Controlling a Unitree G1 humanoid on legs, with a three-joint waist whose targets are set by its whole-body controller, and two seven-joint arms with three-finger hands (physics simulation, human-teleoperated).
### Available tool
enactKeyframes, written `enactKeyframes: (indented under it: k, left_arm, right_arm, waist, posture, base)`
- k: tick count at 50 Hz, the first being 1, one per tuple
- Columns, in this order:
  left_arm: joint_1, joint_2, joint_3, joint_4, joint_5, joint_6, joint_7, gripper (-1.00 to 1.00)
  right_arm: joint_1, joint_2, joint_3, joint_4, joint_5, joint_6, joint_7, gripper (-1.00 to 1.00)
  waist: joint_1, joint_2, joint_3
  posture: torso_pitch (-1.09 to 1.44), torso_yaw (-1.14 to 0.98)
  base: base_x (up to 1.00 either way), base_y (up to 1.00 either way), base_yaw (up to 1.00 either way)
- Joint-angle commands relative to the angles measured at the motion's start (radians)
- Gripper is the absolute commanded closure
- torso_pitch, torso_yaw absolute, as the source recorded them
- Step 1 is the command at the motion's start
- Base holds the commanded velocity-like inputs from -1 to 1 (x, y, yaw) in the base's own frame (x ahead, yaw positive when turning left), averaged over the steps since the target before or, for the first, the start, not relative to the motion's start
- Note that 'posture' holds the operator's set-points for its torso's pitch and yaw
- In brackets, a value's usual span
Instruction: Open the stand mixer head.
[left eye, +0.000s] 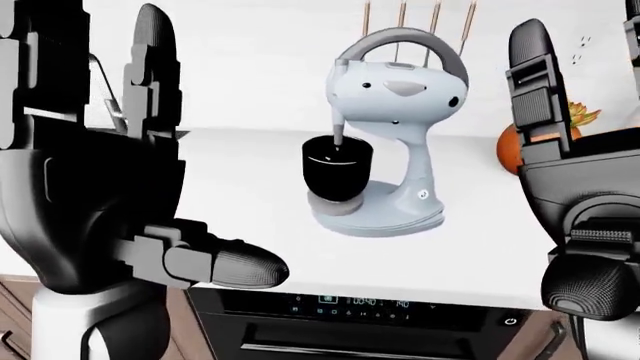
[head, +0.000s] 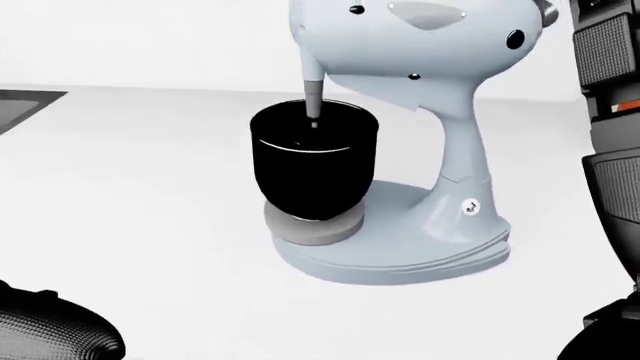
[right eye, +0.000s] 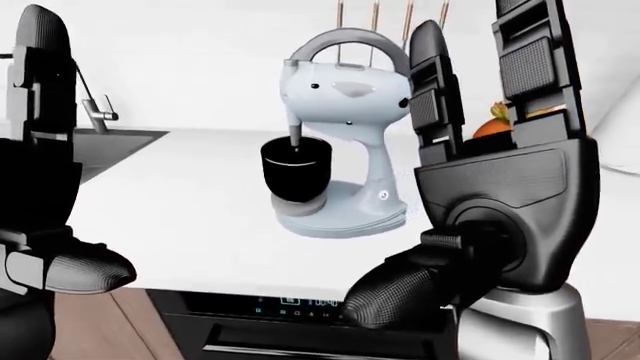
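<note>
1. Stand mixer (left eye: 385, 135) sits on the white counter (left eye: 240, 187), centre of the left-eye view; its head (left eye: 400, 86) is down, beater shaft dipping into the black bowl (left eye: 337, 166).
2. Left hand (left eye: 95, 172) and right hand (right eye: 500, 195) are both raised near the camera, fingers spread, holding nothing, well apart from the mixer.
3. Step in hand, likely: the reach. Neither hand touches the head.
4. To do it well: bring one hand under the head's nose end above the bowl, or hook the top handle (left eye: 400, 39), then lift upward about the rear hinge.
5. Risk: pushing sideways could slide the base (left eye: 385, 214); steady it with the other hand.
6. Orange fruit (left eye: 510, 146) and oven panel (left eye: 350, 304) are not involved.
</note>
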Motion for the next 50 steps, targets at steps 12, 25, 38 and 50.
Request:
enactKeyframes:
  k: [12, 25, 38, 50]
  left_arm:
    - [-0.010, -0.019, 0.005, -0.004, 0.062, -0.008, -0.024, -1.00]
    - [-0.005, -0.032, -0.003, -0.004, 0.067, -0.009, -0.030, -1.00]
    - [-0.001, -0.040, -0.008, -0.004, 0.076, -0.009, -0.039, -1.00]
    - [-0.005, -0.043, -0.003, -0.004, 0.079, -0.002, -0.043, -1.00]
  right_arm:
    - [-0.081, 0.035, -0.137, 0.000, 0.342, 0.139, -0.123, -1.00]
    - [-0.034, 0.032, -0.111, 0.000, 0.351, 0.124, -0.111, -1.00]
    - [0.006, 0.048, -0.139, 0.000, 0.339, 0.137, -0.091, -1.00]
    - [-0.037, 0.083, -0.267, 0.000, 0.536, 0.225, -0.189, -1.00]
  waist:
    - [-0.004, 0.003, -0.004]
    - [0.002, 0.003, -0.010]
    - [0.002, 0.004, -0.022]
    - [0.000, 0.003, -0.022]
  posture:
    - [-0.38, 0.00]
    - [-0.38, 0.00]
    - [-0.38, 0.00]
    - [-0.38, 0.00]
  base:
    - [0.00, 0.00, 0.00]
    - [0.00, 0.00, 0.00]
    - [0.00, 0.00, 0.00]
    - [0.00, 0.00, 0.00]
